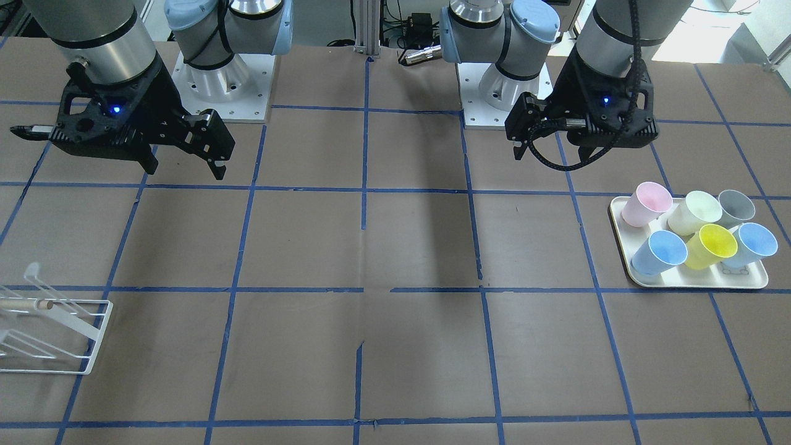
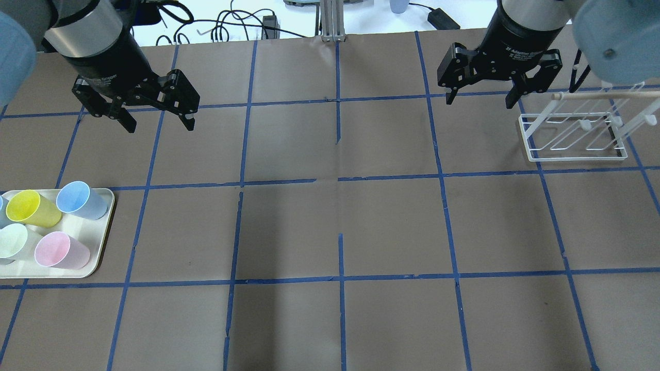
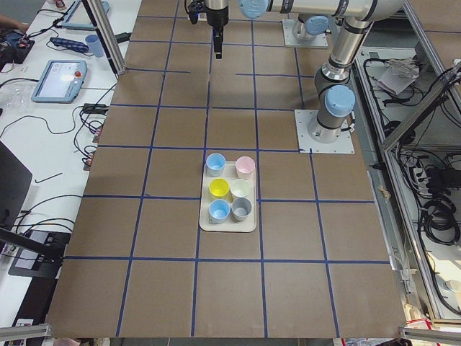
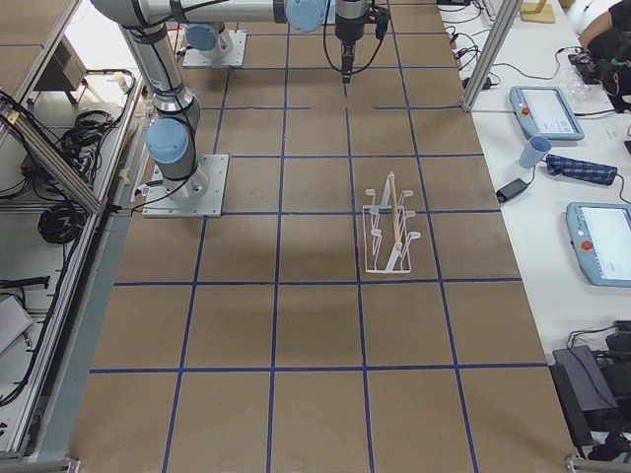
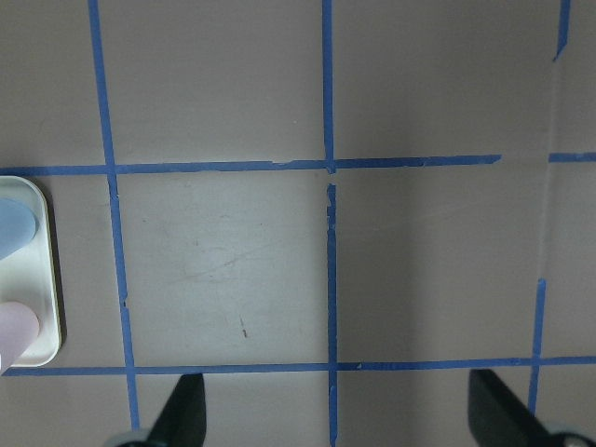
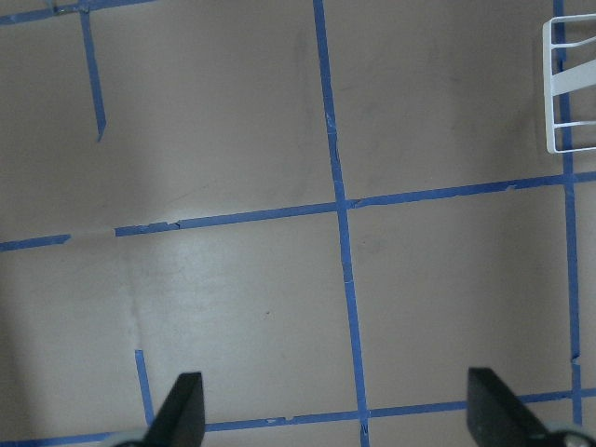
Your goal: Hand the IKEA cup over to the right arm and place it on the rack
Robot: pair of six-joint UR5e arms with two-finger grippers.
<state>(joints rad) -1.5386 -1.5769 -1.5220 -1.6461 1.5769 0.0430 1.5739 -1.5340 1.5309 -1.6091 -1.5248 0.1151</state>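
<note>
Left pincer [image 2: 160, 123] and right pincer [image 2: 479, 102] hang wide open, empty. Grey cup [image 1: 735, 207] stands on the tray [image 1: 698, 284] near the table's [image 2: 335, 232] left edge; rack [image 2: 577, 156] near its right edge.

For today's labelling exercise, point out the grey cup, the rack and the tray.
grey cup [image 1: 736, 205]: front-facing view, its open mouth.
rack [image 4: 392, 225]: exterior right view, its wooden dowel.
tray [image 1: 698, 279]: front-facing view, bare near edge.
</note>
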